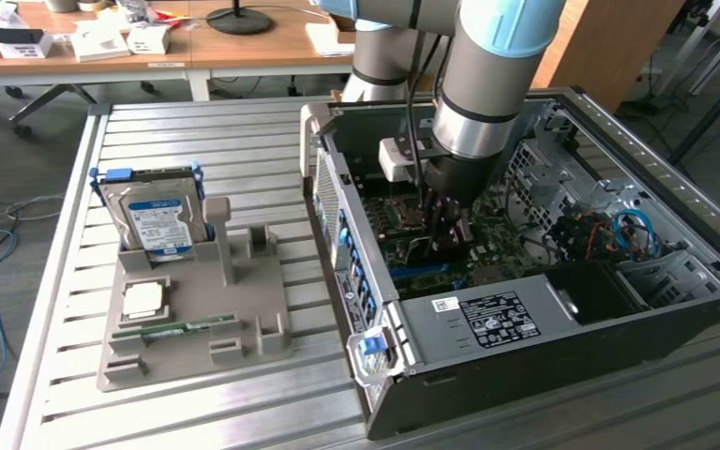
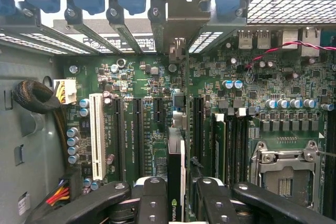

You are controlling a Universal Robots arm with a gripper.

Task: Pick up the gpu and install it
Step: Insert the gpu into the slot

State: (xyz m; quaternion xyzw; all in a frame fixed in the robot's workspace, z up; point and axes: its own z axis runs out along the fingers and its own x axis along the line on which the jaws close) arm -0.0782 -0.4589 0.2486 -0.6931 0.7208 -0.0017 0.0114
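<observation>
- Gripper point(image 2: 176, 203): lowered inside the open computer case point(image 1: 561, 328), jaws partly closed on the gpu point(image 2: 176, 182), one black finger point(image 2: 152, 200) on each flat side of the card.
- Gpu: dark card held edge-on and upright, directly above the motherboard point(image 2: 142, 129), its pale metal bracket reaching toward the case's rear slot openings.
- White expansion slot point(image 2: 96, 135): on the motherboard, to one side of the gpu, well apart.
- Grey parts holder point(image 1: 191, 319): on the slatted table point(image 1: 185, 141) beside the case, carrying an upright hard drive point(image 1: 154, 220).
</observation>
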